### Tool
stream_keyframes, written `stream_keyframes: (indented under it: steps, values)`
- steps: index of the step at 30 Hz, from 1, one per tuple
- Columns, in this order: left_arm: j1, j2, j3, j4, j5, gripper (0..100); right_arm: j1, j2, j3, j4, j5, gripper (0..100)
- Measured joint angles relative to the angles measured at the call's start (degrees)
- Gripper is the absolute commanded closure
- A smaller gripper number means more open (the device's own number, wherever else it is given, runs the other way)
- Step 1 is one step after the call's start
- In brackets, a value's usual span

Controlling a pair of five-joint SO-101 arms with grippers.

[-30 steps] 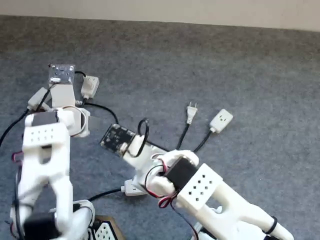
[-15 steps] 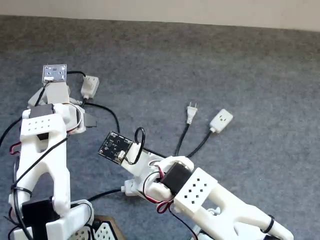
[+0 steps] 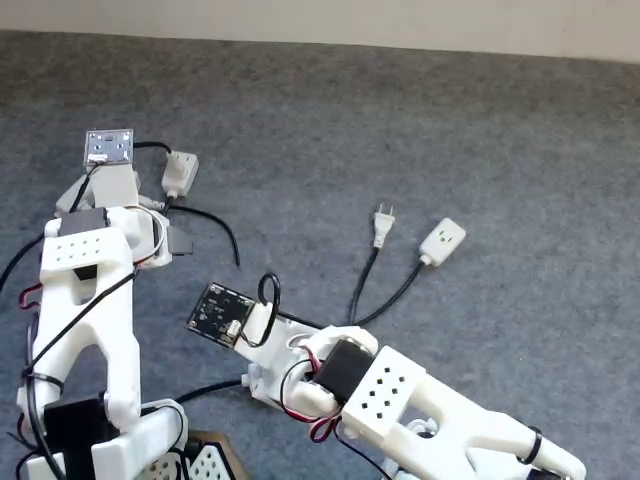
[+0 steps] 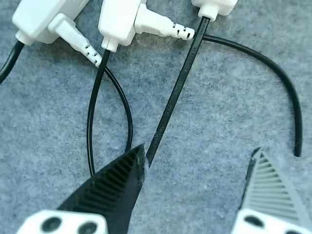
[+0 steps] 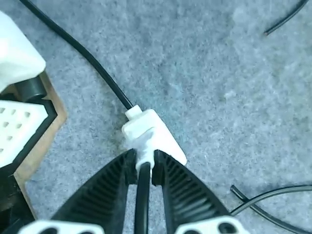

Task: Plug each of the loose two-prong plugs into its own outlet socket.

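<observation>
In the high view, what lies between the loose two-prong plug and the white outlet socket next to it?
Only bare grey carpet lies between the plug and the socket, as the high view shows.

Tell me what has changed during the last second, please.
The right arm drew back toward the high view's lower left, jaws shut on the white connector's neck. The left arm shifted slightly farther out, then held. The loose plug and socket stayed put.
</observation>
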State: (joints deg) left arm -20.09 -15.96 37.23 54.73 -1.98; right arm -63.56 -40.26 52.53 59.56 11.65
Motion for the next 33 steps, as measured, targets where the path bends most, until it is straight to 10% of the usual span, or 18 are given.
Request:
stream_keyframes:
  steps: [27,33]
  values:
    - [0.09,0.00,-0.35,0.00,-0.26,66,1.32,20.66,-1.41,-7.74,-0.26,98.8]
    - [4.57,0.00,-9.05,12.66,-9.23,66,5.27,14.51,-0.44,-4.92,-0.26,84.1]
